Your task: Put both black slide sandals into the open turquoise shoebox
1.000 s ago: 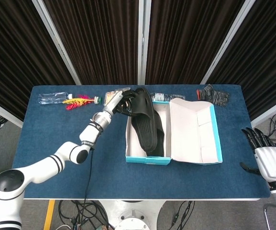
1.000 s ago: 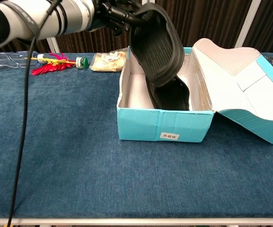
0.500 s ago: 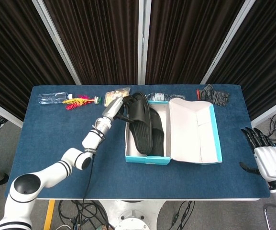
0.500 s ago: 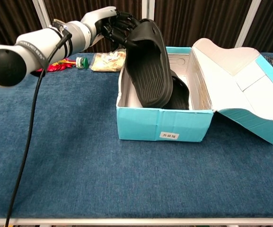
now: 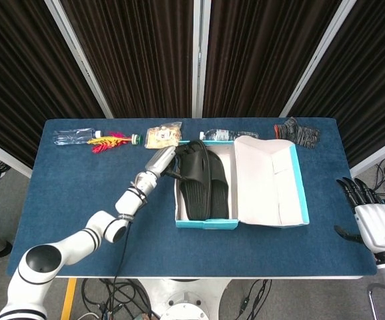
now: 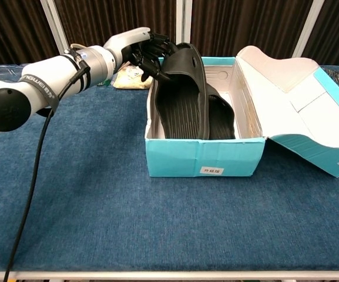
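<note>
The open turquoise shoebox (image 5: 205, 223) (image 6: 198, 155) stands at the table's middle with its lid (image 5: 272, 180) (image 6: 298, 103) folded out to the right. One black sandal (image 5: 220, 190) (image 6: 219, 114) lies flat inside on the right. The second black sandal (image 5: 195, 183) (image 6: 181, 97) lies footbed up in the box's left half, its far end raised over the back left corner. My left hand (image 5: 162, 160) (image 6: 143, 50) grips that raised end. My right hand (image 5: 372, 217) hangs open beyond the table's right edge, holding nothing.
Along the back edge lie a clear bottle (image 5: 75, 137), a red and yellow feathery object (image 5: 109, 142) (image 6: 60, 82), a snack bag (image 5: 163, 135) (image 6: 131, 76), another clear bottle (image 5: 225, 135) and a dark glove (image 5: 297, 132). A black cable (image 6: 31, 176) trails from my left arm.
My left hand has lowered the second sandal from a steep tilt above the box down into its left half, beside the first sandal. The right hand has not moved.
</note>
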{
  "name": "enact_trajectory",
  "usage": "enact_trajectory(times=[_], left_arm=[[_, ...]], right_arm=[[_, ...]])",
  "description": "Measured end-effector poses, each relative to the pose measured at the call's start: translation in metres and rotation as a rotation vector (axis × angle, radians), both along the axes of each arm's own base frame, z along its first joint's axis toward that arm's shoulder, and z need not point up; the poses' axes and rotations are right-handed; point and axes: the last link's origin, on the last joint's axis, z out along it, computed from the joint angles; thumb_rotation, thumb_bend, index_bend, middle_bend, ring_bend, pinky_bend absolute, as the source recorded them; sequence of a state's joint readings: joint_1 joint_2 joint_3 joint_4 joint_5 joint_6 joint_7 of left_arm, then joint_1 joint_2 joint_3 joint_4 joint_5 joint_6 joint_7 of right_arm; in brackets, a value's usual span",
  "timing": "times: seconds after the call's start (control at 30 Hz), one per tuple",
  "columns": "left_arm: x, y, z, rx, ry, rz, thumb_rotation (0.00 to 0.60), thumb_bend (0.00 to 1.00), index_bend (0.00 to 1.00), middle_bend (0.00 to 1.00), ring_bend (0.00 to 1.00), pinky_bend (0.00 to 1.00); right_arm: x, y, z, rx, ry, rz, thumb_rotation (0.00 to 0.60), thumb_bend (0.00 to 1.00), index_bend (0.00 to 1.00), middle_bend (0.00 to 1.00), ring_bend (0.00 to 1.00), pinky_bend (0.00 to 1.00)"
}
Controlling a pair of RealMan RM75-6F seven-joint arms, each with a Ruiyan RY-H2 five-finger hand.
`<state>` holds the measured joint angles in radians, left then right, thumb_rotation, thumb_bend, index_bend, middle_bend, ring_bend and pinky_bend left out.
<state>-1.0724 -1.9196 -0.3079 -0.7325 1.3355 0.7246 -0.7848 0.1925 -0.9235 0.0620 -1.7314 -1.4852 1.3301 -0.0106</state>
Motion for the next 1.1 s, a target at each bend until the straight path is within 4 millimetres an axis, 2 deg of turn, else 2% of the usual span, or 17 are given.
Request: enact_trajectory(times=[0.23, 0.53, 0.7, 0.83, 0.93, 1.1], left_arm=[[-0.001, -0.003, -0.003, -0.002, 0.085, -0.019, 0.6, 0.0, 0.58, 0.56, 0.34, 0.5], [-0.004, -0.003, -0.004, -0.008, 0.208, -0.009, 0.6, 0.0, 0.54, 0.53, 0.31, 0.47], [-0.004, -0.008, -0.004, -0.012, 0.274, -0.024, 0.6, 0.0, 0.29, 0.3, 0.14, 0.41], [-0.001, -0.012, -0.001, 0.006, 0.308, -0.045, 0.6, 0.0, 0.12, 0.11, 0.01, 0.3], [0.001, -0.012, 0.002, 0.029, 0.338, -0.06, 0.6, 0.0, 0.05, 0.03, 0.0, 0.23], [0.004, -0.013, 0.008, 0.055, 0.375, -0.082, 0.6, 0.0, 0.02, 0.01, 0.0, 0.22]], right_arm=[[0.0, 0.001, 0.0, 0.002, -0.003, 0.002, 0.6, 0.08, 0.0, 0.06, 0.0, 0.18], [-0.001, 0.003, 0.002, -0.002, -0.007, 0.0, 0.6, 0.08, 0.0, 0.06, 0.0, 0.18], [-0.001, 0.003, 0.001, 0.003, -0.008, 0.005, 0.6, 0.08, 0.0, 0.06, 0.0, 0.18], [-0.001, 0.003, 0.002, 0.003, -0.008, 0.007, 0.6, 0.08, 0.0, 0.06, 0.0, 0.18], [-0.001, 0.003, 0.002, 0.002, -0.009, 0.007, 0.6, 0.08, 0.0, 0.06, 0.0, 0.18], [-0.001, 0.004, 0.002, 0.004, -0.009, 0.006, 0.6, 0.09, 0.0, 0.06, 0.0, 0.18]])
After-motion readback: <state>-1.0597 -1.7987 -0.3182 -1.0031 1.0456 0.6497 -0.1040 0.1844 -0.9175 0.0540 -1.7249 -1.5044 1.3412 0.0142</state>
